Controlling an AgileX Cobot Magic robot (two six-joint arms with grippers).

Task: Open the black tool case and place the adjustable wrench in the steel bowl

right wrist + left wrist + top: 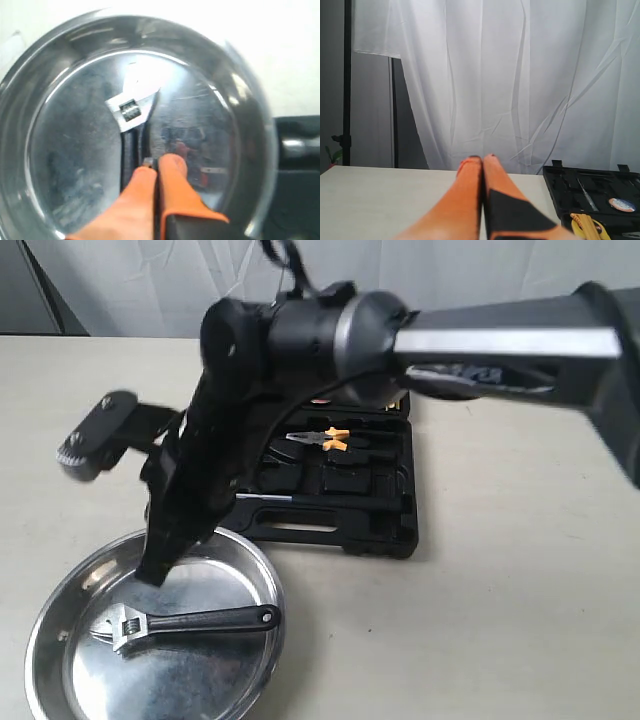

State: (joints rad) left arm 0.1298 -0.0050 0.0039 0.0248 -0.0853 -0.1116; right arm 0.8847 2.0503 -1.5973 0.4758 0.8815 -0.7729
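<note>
Our right claw (152, 167) is pressed together, holding nothing, hovering over the steel bowl (50, 605). Inside it the adjustable wrench (190, 622) lies flat, long axis 9-to-3, head toward 9 o'clock. Our left claw (482, 162) is likewise pressed together and empty.

Exterior overlooks the steel bowl (190, 685); right wrist peers closely in; left faces the curtain (520, 75).

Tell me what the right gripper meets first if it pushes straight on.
The right gripper would probably meet the wrench, at its handle, lying in the bowl just ahead; depth is unclear.
</note>
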